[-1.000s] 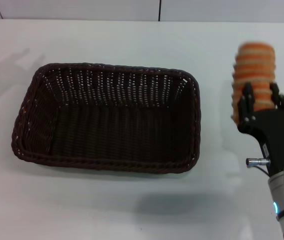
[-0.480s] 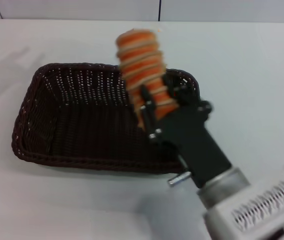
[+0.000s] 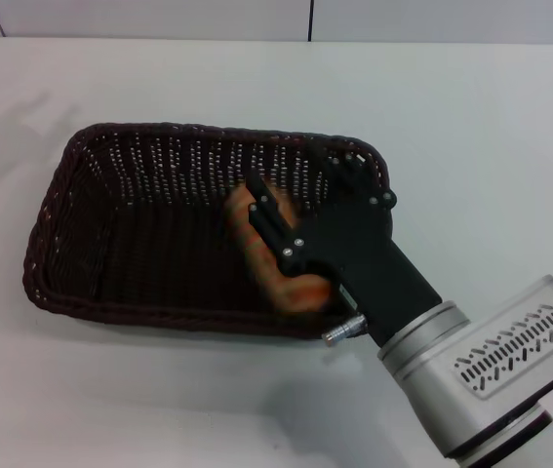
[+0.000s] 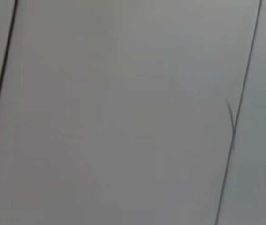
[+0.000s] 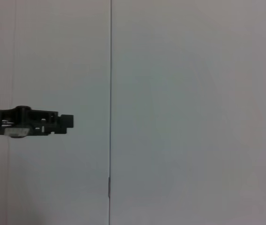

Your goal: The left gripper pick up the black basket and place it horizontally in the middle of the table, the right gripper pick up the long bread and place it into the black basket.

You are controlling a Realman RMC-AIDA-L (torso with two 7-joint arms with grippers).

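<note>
The right gripper, fingers clamped on the bread low inside the basket mid-desk, could wedge it against the near wall if it lands tilted.

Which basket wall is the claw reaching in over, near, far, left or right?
The right claw comes in over the near-right corner of the black basket, letting the long bread drop down inside; the left and far walls are uncrossed.

Dark woven wicker black basket, rough and matt, on the smooth white table; matt black right gripper.
</note>
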